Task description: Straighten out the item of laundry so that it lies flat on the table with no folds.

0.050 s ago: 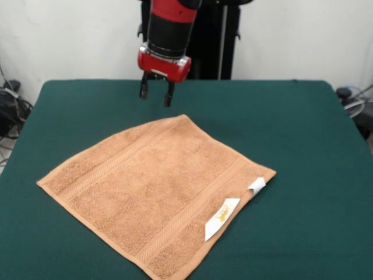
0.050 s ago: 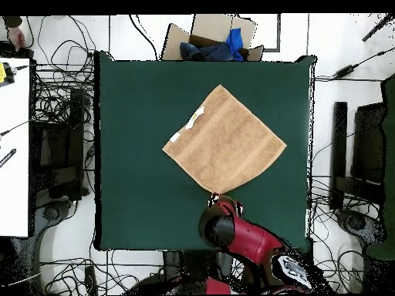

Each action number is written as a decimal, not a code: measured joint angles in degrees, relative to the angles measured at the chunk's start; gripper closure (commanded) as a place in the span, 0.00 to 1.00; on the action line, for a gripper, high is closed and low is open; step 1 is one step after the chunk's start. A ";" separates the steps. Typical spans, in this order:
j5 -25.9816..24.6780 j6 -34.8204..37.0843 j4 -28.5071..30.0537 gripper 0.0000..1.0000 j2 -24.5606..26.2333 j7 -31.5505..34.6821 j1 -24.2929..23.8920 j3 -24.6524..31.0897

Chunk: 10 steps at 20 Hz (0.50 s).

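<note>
Peach-orange towel (image 1: 154, 195) spread flat on the green table (image 1: 303, 128).

Border bands and white tags (image 1: 221, 218) are seen on its right edge; the gripper (image 1: 156, 93) is held fully open and empty above the far corner.

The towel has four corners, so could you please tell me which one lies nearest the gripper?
The far corner of the towel, at its top in the front view, just below the open gripper. The corner by the white tags points right; the other two lie left and nearest the camera.
</note>
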 measured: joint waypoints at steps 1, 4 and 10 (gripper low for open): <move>-0.21 -0.39 0.30 0.00 -0.01 0.00 -0.44 0.14; -0.35 -1.03 0.81 0.00 -0.01 0.00 -1.21 0.33; -0.35 -2.48 1.02 0.00 -0.01 0.00 -1.67 0.42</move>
